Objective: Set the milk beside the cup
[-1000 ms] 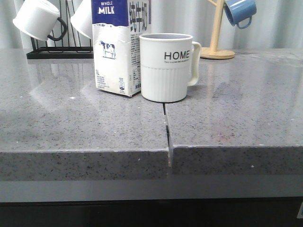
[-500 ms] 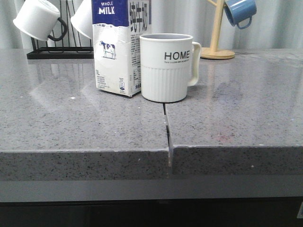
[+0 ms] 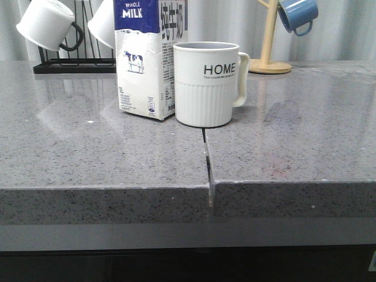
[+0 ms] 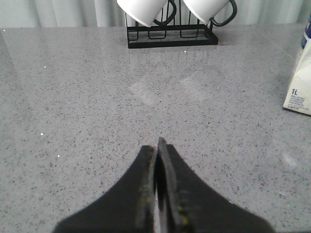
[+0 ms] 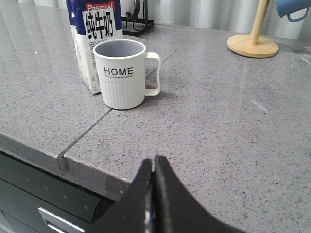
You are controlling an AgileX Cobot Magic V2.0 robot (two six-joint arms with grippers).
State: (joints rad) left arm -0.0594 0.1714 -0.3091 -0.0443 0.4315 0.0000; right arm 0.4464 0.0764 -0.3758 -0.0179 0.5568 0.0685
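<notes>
The milk carton point(image 3: 147, 59) stands upright on the grey counter, directly left of the white "HOME" cup point(image 3: 207, 82) and about touching it. Both also show in the right wrist view, the milk point(image 5: 92, 43) behind and beside the cup point(image 5: 120, 73). A corner of the milk shows in the left wrist view point(image 4: 300, 90). My left gripper point(image 4: 158, 145) is shut and empty above bare counter, well away from the carton. My right gripper point(image 5: 153, 162) is shut and empty over the counter's front edge, short of the cup. Neither gripper shows in the front view.
A black rack point(image 3: 73, 61) with two small white mugs point(image 3: 44, 23) stands at the back left. A wooden mug tree point(image 3: 270, 41) with a blue mug point(image 3: 298, 14) stands at the back right. A seam point(image 3: 207, 158) runs through the counter towards its front edge.
</notes>
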